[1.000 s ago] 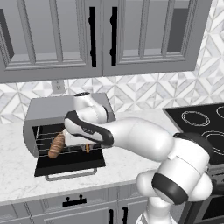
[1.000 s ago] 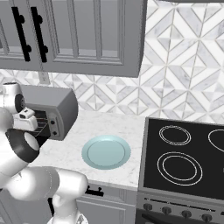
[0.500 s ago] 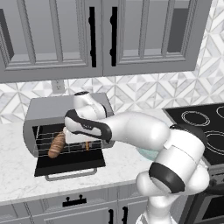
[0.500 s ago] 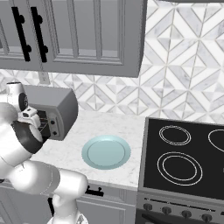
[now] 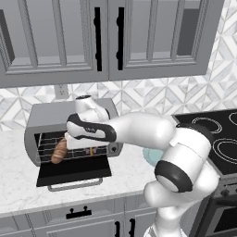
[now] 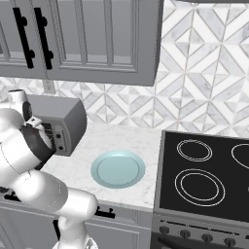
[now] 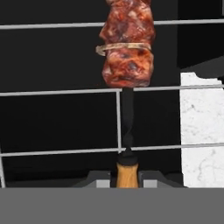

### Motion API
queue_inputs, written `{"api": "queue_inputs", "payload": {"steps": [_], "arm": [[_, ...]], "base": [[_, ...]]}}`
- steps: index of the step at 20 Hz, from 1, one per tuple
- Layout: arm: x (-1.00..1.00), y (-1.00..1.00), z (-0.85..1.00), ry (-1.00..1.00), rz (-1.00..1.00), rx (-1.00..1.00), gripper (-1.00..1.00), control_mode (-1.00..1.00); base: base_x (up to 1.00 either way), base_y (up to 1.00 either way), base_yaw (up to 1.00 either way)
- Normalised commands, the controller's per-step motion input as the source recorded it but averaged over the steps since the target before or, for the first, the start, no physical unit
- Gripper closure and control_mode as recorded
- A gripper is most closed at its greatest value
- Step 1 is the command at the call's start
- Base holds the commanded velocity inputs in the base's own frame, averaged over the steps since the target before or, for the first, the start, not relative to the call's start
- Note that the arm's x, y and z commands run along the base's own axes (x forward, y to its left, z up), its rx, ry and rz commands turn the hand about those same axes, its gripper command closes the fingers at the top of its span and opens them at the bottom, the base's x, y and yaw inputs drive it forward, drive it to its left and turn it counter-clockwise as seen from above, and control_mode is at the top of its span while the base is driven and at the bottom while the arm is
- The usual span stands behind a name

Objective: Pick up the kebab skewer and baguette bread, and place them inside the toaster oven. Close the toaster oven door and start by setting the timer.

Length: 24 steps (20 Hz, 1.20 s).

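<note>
**Mia:** What is the hand (image 7: 127,181) doing?

**Sam:** It is pinched tight on the wooden end of the kebab skewer (image 7: 127,52). The stick points away from it, and the red meat chunks hang over the wire rack (image 7: 61,92), with the dark inside of the toaster oven (image 5: 46,121) behind them

**Mia:** So the skewer is inside?

**Sam:** The meat end looks like it is in. I think this is the step of laying the skewer on the rack, and it is almost done

**Mia:** Where is the bread?

**Sam:** The baguette bread (image 5: 59,151) lies on the rack, on the left side of the oven. The skewer is to its right. I cannot tell if they touch

**Mia:** And the door?

**Sam:** The toaster oven door (image 5: 74,172) is down flat over the worktop (image 5: 18,194), wide open

**Mia:** What comes next?

**Sam:** I think the hand must let go so the skewer rests on the wires, then back out straight so it does not bump the bread. After that it has to lift the door shut and turn the timer knob
</note>
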Motion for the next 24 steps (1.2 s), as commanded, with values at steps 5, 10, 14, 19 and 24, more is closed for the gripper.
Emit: {"api": "queue_inputs", "payload": {"steps": [5,10,14,19,24], "arm": [[-0.04,0.23,-0.23,-0.03,0.00,-0.04,1.00,-1.00],[-0.10,0.01,-0.14,-0.10,0.00,-0.05,-1.00,-1.00],[-0.19,0.00,-0.04,-0.11,0.00,-0.03,-1.00,-1.00],[-0.12,0.00,0.06,-0.11,0.00,0.00,-1.00,-1.00],[-0.40,-0.02,0.46,-0.13,-0.01,0.00,-1.00,-1.00]], "base": [[0.00,0.00,0.00],[0.00,0.00,0.00],[0.00,0.00,0.00],[0.00,0.00,0.00],[0.00,0.00,0.00]]}}
